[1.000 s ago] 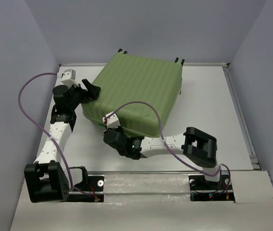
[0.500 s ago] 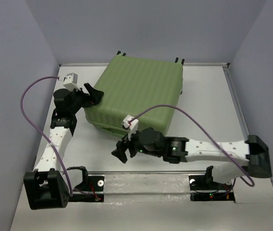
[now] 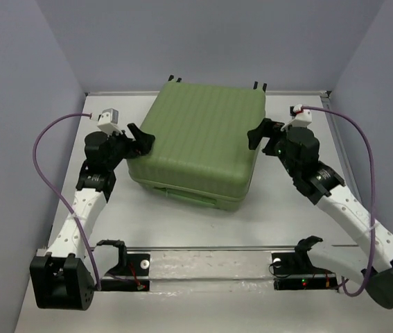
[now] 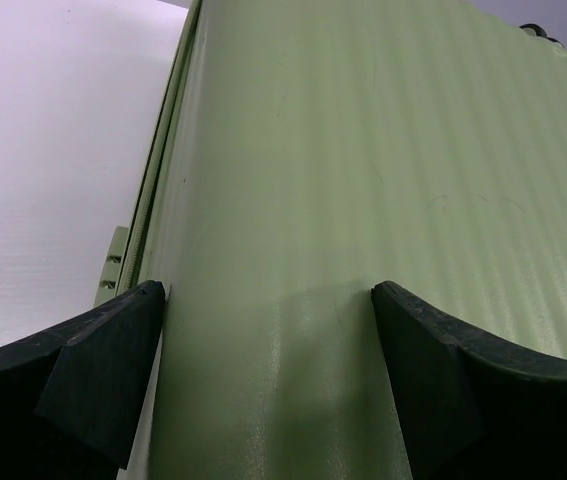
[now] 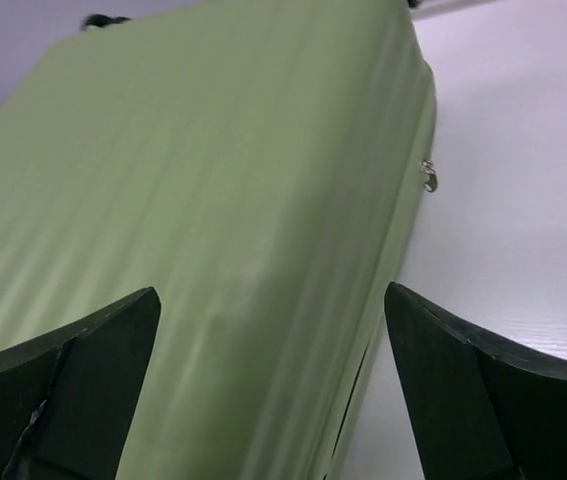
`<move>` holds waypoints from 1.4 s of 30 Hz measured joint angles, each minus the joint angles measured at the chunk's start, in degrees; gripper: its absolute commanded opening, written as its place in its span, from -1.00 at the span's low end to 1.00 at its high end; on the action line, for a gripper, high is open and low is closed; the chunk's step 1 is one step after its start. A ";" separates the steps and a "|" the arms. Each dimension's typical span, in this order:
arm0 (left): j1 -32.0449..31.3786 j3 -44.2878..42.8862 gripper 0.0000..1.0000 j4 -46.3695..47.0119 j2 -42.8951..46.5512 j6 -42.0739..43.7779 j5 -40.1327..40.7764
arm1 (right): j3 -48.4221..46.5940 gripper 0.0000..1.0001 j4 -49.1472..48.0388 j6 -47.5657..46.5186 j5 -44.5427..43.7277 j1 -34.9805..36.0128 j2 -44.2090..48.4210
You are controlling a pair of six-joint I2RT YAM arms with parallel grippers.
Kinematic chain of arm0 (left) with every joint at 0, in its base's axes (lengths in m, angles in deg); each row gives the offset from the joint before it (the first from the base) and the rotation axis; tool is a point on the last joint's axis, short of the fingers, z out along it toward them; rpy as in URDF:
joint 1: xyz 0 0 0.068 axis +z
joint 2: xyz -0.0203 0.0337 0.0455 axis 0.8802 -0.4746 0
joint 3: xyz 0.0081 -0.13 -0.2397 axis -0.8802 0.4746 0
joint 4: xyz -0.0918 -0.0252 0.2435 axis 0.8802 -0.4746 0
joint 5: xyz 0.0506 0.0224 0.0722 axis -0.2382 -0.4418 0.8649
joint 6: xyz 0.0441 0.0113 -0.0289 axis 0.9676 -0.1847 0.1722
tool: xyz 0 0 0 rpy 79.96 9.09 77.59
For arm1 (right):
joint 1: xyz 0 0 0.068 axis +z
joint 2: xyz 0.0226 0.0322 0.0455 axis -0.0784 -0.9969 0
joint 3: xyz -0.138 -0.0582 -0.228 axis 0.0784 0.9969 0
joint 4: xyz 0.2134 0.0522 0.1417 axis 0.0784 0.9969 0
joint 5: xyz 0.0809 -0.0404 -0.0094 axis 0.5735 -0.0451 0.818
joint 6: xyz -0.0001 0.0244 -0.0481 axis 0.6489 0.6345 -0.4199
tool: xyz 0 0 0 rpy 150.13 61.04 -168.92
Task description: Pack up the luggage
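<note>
Two open claws flank the luggage, which lies flat and closed at the middle of the bench. At 9 o'clock, the left claw is spread wide, and its wrist view shows its jaws astride the shell's left edge, so the luggage lies at 3 o'clock from it. The long axis looks to run roughly 12 to 6, though the case appears nearly square. Its wheels point to 12 and its near end skews slightly toward 7. At 3 o'clock, the right claw gapes empty just beside the right edge, with the luggage at 9 o'clock from it. Neither arm seems clearly nearer.
</note>
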 measured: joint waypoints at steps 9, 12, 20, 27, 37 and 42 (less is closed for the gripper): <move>-11.10 3.52 0.85 -1.92 7.13 -2.08 11.26 | -8.59 0.82 -1.36 -1.18 13.88 -9.84 -18.95; -17.25 5.70 0.85 -2.82 11.04 -3.89 16.28 | -11.96 0.77 -1.62 -4.35 18.86 -13.11 -22.93; -38.32 9.42 0.85 -1.77 14.73 -10.34 36.17 | -26.73 0.75 -8.74 -11.02 31.71 -17.84 -40.79; -55.80 1.90 0.91 -10.38 9.16 -14.84 41.27 | -36.85 0.85 -6.88 -16.20 36.57 -18.73 -48.54; -59.49 -16.96 0.98 -26.29 2.93 -9.44 38.77 | -39.91 0.98 -4.68 -17.68 37.70 -17.18 -49.90; -44.89 -26.84 0.98 -21.66 10.23 -5.57 44.35 | -39.80 0.99 1.38 -17.22 37.48 -16.35 -46.93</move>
